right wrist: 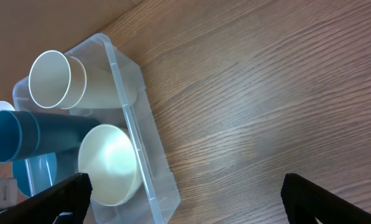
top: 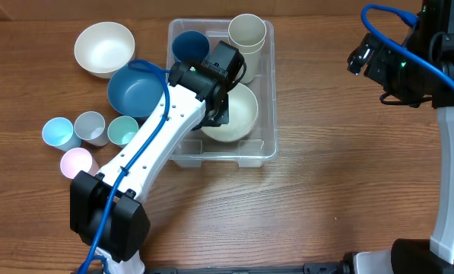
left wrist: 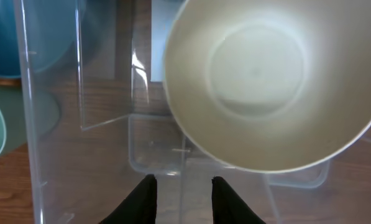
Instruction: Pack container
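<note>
The clear container [top: 266,146] sits mid-table. Inside it stand a dark blue cup [top: 188,46] and a cream cup [top: 247,32], and a cream bowl [top: 242,114] lies at its near end. My left gripper [top: 217,114] hovers above the container, at that bowl's left side. In the left wrist view its fingers [left wrist: 184,183] stand slightly apart with nothing between them, and the cream bowl [left wrist: 266,81] lies just ahead, untouched. My right gripper [top: 363,57] hovers far right, wide open [right wrist: 184,186] and empty, looking at the container [right wrist: 151,149].
Left of the container are a cream bowl [top: 103,47], a blue bowl [top: 135,90], and light blue [top: 59,133], grey [top: 90,127], teal [top: 122,130] and pink [top: 76,162] cups. Bare wood lies between the container and the right arm.
</note>
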{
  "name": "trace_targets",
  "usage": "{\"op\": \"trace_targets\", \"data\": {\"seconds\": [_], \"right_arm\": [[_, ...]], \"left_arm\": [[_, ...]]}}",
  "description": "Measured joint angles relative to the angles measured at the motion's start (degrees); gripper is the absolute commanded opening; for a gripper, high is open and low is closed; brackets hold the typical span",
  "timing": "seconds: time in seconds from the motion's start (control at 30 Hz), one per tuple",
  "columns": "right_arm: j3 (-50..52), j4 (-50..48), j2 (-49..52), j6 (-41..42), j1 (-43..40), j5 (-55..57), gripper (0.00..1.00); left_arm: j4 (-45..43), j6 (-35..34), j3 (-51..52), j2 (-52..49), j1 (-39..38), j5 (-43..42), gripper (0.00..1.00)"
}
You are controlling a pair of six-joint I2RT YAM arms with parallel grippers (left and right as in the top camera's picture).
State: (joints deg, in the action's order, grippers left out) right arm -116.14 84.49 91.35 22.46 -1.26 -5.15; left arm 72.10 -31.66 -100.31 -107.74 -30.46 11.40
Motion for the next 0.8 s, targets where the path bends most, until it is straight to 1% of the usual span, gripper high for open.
{"op": "trace_targets", "data": {"seconds": [0.03, 0.07, 0.17, 0.23, 0.3, 0.33, 0.37, 0.4, 0.43, 0.47, 0.5, 0.57, 0.6, 0.63, 0.7, 0.8], "right_arm": [[0.00, 0.02, 0.00, 0.00, 0.02, 0.02, 1.00], [0.00, 0.02, 0.00, 0.02, 0.02, -0.09, 1.00], [0.00, 0.11, 0.00, -0.22, 0.00, -2.23, 1.00], [0.00, 0.13, 0.00, -2.93, 0.15, -6.14, 0.95], [0.00, 0.13, 0.00, -5.60, 0.76, -9.33, 0.84], [0.00, 0.13, 0.00, -6.60, 1.70, -11.06, 0.80], [0.09, 0.20, 0.00, -7.56, 2.99, -12.28, 0.73], [0.28, 0.46, 0.00, -8.44, 4.74, -13.35, 0.64], [0.44, 1.11, 0.13, -9.44, 7.58, -14.32, 0.50], [0.44, 1.38, 0.26, -9.60, 9.18, -14.78, 0.39], [0.44, 1.38, 0.42, -9.66, 10.05, -15.06, 0.32], [0.44, 1.46, 2.16, -10.38, 15.06, -15.54, 0.19], [0.44, 1.46, 3.02, -10.21, 16.46, -15.43, 0.15], [0.44, 1.40, 4.59, -10.34, 18.51, -15.43, 0.05], [0.44, 1.29, 7.93, -10.67, 21.46, -15.47, 0.04], [0.48, 0.83, 13.09, -10.45, 24.30, -15.39, 0.04]], "left_arm": [[0.63, 0.00, -0.26, 0.11, 0.00, 0.00, 0.42], [1.05, -0.02, -0.61, 0.33, 0.00, 0.00, 0.48], [3.10, -0.15, -3.32, 2.91, 0.00, 0.00, 0.56], [3.74, -0.17, -4.92, 6.03, 0.07, 0.04, 0.61], [4.00, -0.17, -6.27, 9.84, 0.31, 0.02, 0.64], [4.11, -0.17, -6.84, 11.80, 0.63, 0.04, 0.66], [4.13, -0.17, -7.23, 13.70, 1.22, 0.02, 0.67], [4.17, -0.17, -7.56, 15.74, 2.16, 0.04, 0.72], [4.20, -0.17, -7.74, 17.35, 3.21, 0.04, 0.78], [4.26, -0.09, -7.85, 19.45, 5.11, 0.31, 0.81], [4.33, -0.37, -7.85, 20.35, 6.62, 0.24, 0.82], [4.57, -0.39, -7.85, 21.49, 9.99, 0.46, 0.84], [4.61, -0.42, -7.85, 21.77, 11.15, 0.44, 0.84], [4.63, -0.42, -7.85, 22.03, 12.17, 0.50, 0.86], [4.63, -0.42, -7.85, 22.71, 14.51, 0.48, 0.89], [4.68, -0.42, -7.85, 23.37, 16.39, 0.46, 0.89]]}}
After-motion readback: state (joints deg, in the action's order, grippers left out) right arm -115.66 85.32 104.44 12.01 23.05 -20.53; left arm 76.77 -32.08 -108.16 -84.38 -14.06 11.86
